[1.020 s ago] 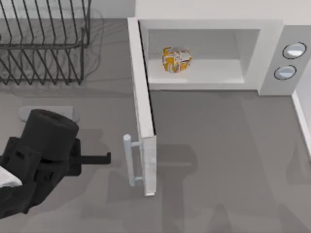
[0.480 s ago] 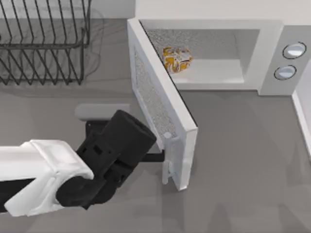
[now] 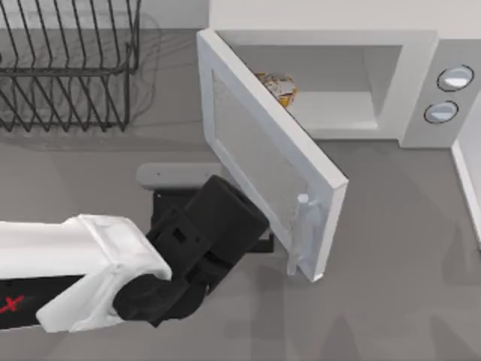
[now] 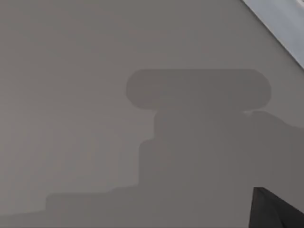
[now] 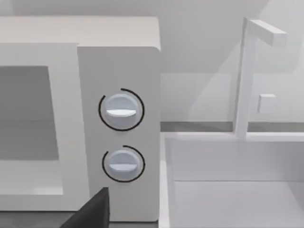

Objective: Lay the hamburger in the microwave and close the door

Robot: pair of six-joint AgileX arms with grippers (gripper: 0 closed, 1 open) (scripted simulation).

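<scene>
The left arm's black gripper (image 3: 259,242) presses behind the half-swung white windowed door (image 3: 259,154); its finger spread cannot be told. Beyond, the small white-and-orange hamburger (image 3: 282,86) sits inside the big white microwave (image 3: 421,83).

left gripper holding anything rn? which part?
Nothing. The left gripper sits against the door on its outer face near the handle, pushing rather than gripping.
</scene>
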